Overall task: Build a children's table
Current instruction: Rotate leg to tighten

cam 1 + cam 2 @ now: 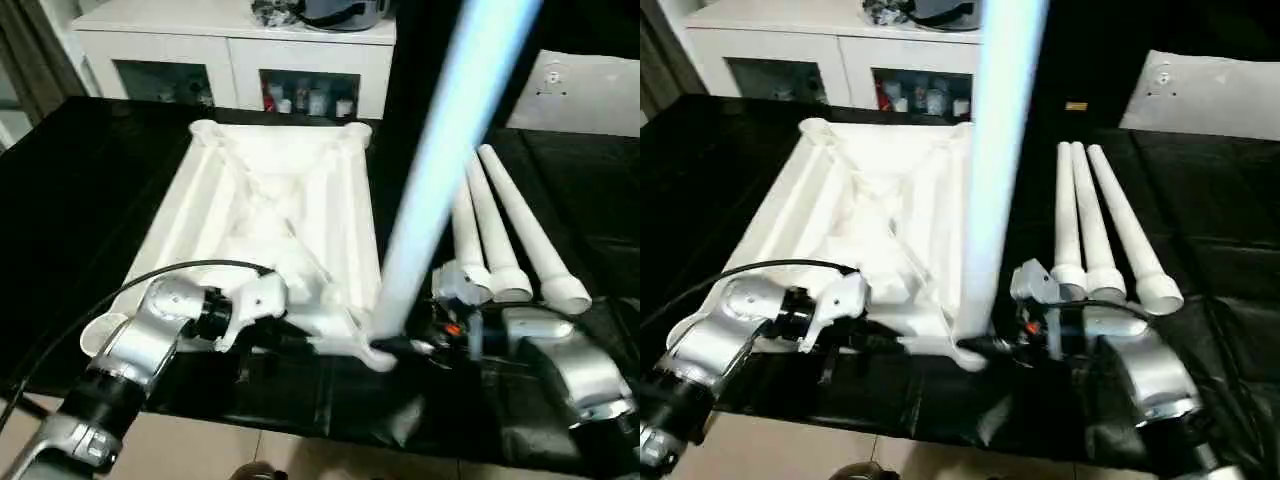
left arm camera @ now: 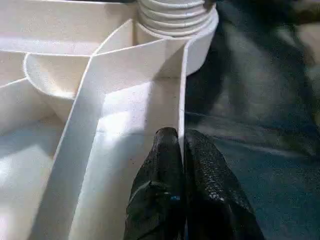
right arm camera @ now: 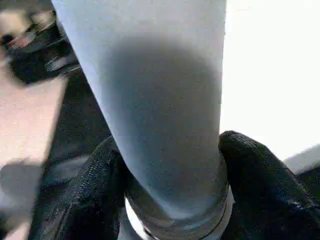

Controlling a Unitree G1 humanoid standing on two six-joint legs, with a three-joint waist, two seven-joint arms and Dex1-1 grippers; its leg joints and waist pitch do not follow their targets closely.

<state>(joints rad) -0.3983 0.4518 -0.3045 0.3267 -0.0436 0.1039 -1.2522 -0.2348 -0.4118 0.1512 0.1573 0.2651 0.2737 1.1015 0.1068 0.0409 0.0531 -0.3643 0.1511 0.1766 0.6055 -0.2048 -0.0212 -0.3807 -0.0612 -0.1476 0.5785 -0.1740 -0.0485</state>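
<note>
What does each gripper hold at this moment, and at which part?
The right gripper holds the upright leg near its base. The left gripper pinches the tabletop's edge wall beside that corner socket.

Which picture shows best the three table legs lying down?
The right eye view: all three spare legs lie side by side on the black table, unblocked. The left eye view shows them partly behind the standing leg.

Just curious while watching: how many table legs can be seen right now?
4. One leg stands upright in the tabletop's near corner socket, held by the right gripper; three legs lie side by side on the black table.
</note>
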